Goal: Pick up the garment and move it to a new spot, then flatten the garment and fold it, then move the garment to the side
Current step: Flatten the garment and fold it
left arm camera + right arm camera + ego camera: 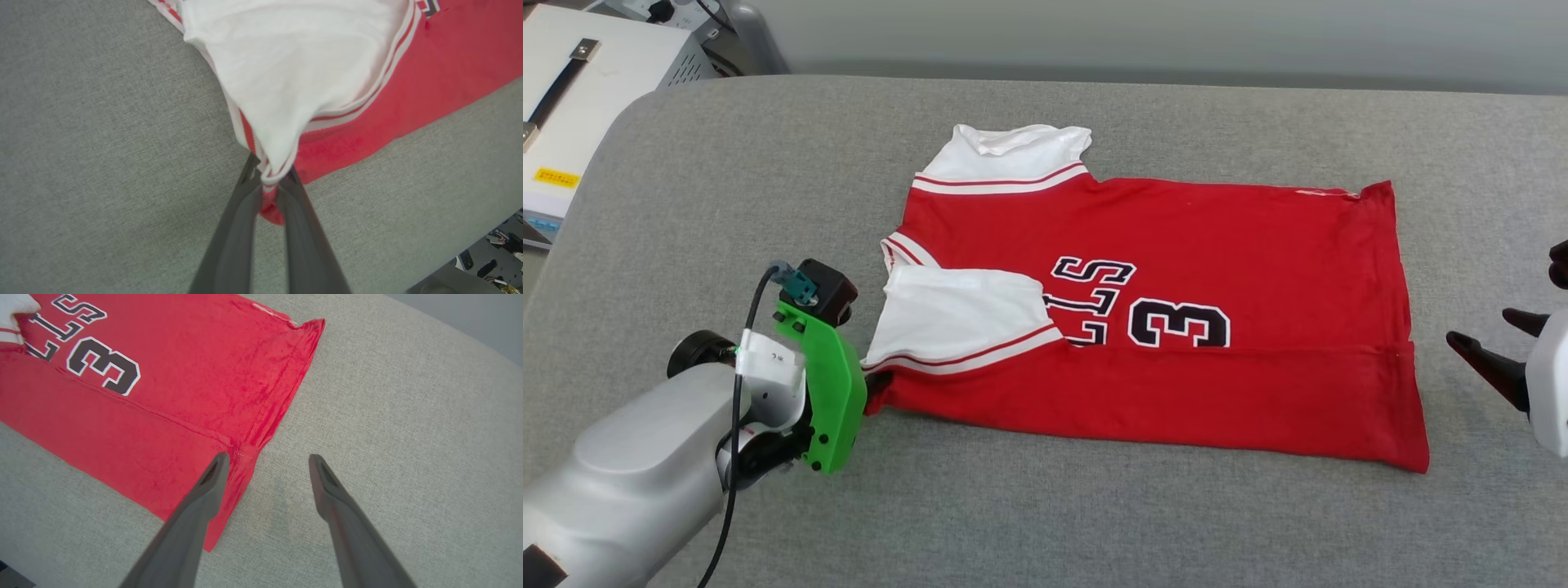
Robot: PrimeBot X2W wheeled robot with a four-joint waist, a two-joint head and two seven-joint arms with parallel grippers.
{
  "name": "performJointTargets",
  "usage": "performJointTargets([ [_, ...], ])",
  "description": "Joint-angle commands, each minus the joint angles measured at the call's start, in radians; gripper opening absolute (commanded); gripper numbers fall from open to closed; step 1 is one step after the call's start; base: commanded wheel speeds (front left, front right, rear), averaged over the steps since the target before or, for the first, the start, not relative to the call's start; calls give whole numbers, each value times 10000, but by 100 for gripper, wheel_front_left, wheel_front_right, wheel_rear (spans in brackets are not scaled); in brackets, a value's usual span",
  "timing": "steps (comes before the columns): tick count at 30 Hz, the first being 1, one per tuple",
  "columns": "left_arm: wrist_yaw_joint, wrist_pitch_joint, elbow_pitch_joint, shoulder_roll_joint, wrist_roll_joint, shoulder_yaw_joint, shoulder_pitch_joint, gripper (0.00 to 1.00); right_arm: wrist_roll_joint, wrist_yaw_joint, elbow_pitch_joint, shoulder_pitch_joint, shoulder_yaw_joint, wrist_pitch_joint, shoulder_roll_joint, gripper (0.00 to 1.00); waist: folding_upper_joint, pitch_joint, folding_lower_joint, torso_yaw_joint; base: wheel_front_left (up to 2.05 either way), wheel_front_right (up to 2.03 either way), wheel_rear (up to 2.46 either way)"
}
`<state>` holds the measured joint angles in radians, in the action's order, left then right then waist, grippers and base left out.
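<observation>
The garment (1176,269), a red jersey with white sleeves and a black "3", lies flat on the grey cushion (1045,523), collar to the left, its near long edge folded over. My left gripper (876,390) is at its near left corner, shut on the garment. The left wrist view shows the two fingers (241,212) pinching bunched white sleeve and red cloth (327,73) between them. My right gripper (1490,343) hovers open just off the hem at the right. In the right wrist view its left fingertip (218,465) is over the hem's fold (245,416); the other is over bare cushion.
A white machine (580,90) with a black strap stands off the cushion's far left corner. A grey wall (1176,33) runs behind the cushion. Bare grey cushion (408,416) spreads to the right of the hem and along the near side.
</observation>
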<state>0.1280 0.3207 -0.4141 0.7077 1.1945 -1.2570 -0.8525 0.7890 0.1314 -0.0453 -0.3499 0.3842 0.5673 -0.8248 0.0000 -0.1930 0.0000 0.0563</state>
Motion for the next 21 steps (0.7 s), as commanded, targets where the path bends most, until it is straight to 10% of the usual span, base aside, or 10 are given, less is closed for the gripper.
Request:
performJointTargets([
  [1,13,-75,101,55,-259,-8,-104,0,130,-7,-31,-12,-101,377,98,100,0,-43,0,55,0,0,0],
  [21,-252,-198,580,-128,-803,-56,-164,0,-382,-7,-2372,1218,307,1425,2060,100,0,-545,0,512,0,0,0],
])
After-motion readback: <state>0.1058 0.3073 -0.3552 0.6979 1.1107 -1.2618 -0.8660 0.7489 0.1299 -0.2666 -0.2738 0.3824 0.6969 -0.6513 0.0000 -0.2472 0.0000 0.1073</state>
